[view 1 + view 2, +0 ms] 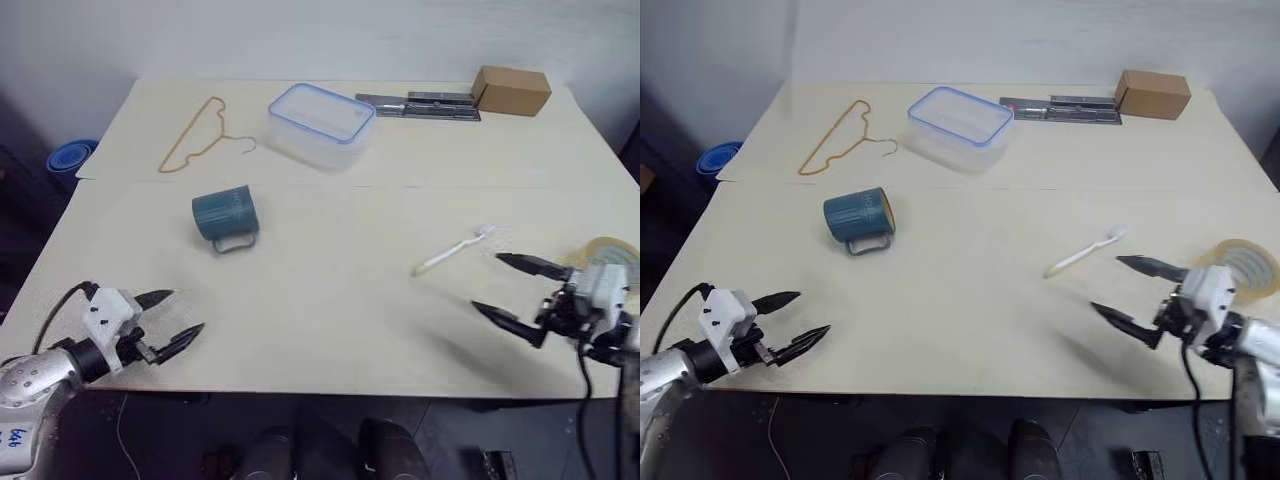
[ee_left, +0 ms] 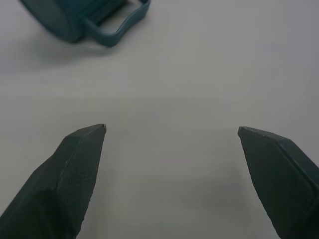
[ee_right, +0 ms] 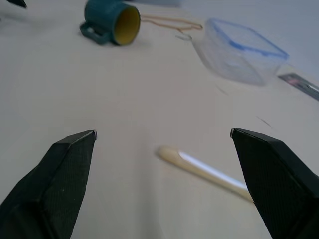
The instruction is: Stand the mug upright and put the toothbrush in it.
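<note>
The mug (image 1: 224,216) is lying on its side on the tabletop (image 1: 330,300), its handle (image 1: 236,242) touching the surface and its yellowish opening facing the robot's right — well apart from the toothbrush (image 1: 455,249), which is lying flat near the right gripper (image 1: 508,290). Both grippers are standing released and are holding nothing: the left gripper (image 1: 178,318) is hovering near the front edge, below the mug, and the right one is pointing toward the toothbrush without touching it.
</note>
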### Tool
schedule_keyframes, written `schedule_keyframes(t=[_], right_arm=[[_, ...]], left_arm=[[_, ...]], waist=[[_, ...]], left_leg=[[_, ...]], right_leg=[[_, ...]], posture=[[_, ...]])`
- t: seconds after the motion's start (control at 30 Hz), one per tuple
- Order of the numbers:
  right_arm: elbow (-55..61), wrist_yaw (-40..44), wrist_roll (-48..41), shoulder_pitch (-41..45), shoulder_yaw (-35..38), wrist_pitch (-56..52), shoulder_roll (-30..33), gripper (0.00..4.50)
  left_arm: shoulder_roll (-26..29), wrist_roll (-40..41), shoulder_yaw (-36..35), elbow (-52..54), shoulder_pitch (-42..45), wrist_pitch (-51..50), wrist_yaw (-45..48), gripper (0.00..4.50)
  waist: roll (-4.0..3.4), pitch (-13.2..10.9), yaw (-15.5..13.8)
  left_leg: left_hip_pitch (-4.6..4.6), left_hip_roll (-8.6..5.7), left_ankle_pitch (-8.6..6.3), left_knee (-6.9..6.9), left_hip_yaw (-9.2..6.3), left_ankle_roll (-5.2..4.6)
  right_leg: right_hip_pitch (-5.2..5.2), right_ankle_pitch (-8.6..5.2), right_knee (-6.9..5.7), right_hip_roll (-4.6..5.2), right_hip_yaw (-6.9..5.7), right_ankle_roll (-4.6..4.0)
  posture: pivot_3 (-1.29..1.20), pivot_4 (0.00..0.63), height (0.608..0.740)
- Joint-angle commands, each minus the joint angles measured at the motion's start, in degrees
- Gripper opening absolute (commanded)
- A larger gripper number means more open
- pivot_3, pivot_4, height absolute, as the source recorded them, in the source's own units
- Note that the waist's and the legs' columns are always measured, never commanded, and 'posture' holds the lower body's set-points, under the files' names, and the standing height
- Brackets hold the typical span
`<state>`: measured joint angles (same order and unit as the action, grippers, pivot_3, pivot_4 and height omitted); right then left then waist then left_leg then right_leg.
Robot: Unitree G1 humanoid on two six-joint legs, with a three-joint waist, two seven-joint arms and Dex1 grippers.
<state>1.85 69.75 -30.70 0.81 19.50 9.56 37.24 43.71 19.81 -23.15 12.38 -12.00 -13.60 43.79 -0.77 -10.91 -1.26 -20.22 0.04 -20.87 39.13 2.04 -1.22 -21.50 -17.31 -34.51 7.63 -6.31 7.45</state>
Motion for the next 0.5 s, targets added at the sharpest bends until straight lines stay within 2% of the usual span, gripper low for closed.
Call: schedule_keyframes(t=[0.03,0.2,0.33,0.5], right_arm=[[7.1,0.4,-0.8,-2.7,-6.6,3.1,-5.6,4.48],[7.5,-1.0,1.0,-3.5,-9.0,4.3,-6.8,4.48],[6.0,-1.9,1.4,-2.3,-9.3,5.3,-7.0,4.48],[5.0,-3.3,1.6,-1.2,-9.5,6.6,-7.7,4.48]], left_arm=[[3.3,0.5,1.0,5.1,5.5,-4.4,-0.7,4.50],[5.8,-2.6,8.1,4.7,16.2,-9.2,-1.4,4.50],[9.6,-11.5,18.1,-0.1,24.5,-9.7,-0.8,4.50],[6.7,-17.1,26.0,-8.7,34.5,-9.4,-1.4,4.50]], waist=[[0.00,0.0,-0.4],[-0.03,0.0,-0.1],[-0.01,0.0,0.3],[0.00,0.0,0.5]], left_leg=[[-0.03,0.00,0.00,0.00,-0.06,0.00],[-0.04,-0.27,-0.08,0.00,-0.02,-0.17],[0.02,-0.19,-0.08,0.00,0.12,-0.16],[0.01,-0.13,-0.08,0.00,0.19,-0.09]], right_leg=[[-0.02,0.00,-0.01,0.01,0.01,0.00],[-0.05,0.01,-0.09,0.21,0.05,-0.01],[-0.08,0.01,-0.10,0.01,0.07,0.00],[-0.13,0.00,-0.14,-0.14,0.07,-0.02]], posture=[[0.00,0.150,0.740],[0.00,0.150,0.740],[0.00,0.150,0.740],[0.00,0.150,0.740]])
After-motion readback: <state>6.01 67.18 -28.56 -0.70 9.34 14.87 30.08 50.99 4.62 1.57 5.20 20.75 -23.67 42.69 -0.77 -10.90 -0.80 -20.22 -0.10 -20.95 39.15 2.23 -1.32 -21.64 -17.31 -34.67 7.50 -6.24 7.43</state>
